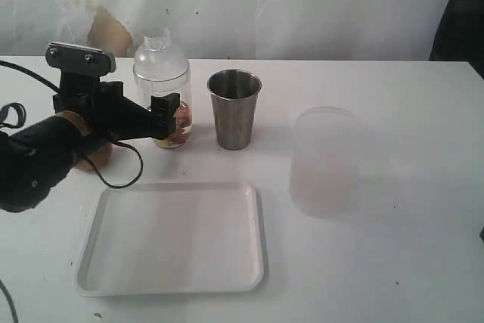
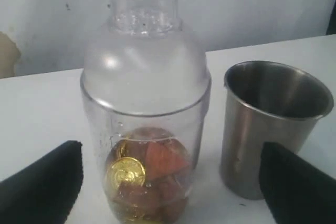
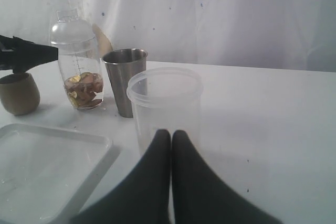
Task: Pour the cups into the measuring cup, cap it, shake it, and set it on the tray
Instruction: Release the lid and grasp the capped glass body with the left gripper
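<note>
Seemingly set to grasp for shaking, left gripper [image 2: 170, 153] gapes wide at the capped measuring cup [image 2: 147, 129]; right gripper [image 3: 171, 136] closed, empty.

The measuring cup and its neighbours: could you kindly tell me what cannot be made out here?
- Wooden cup: exterior view, mostly hidden behind the left arm.
- Steel tumbler: inside bottom out of sight in every view.
- Measuring cup graduations: too small to read in the right wrist view.
- Measuring cup: exterior view, partly hidden behind the left gripper.
</note>
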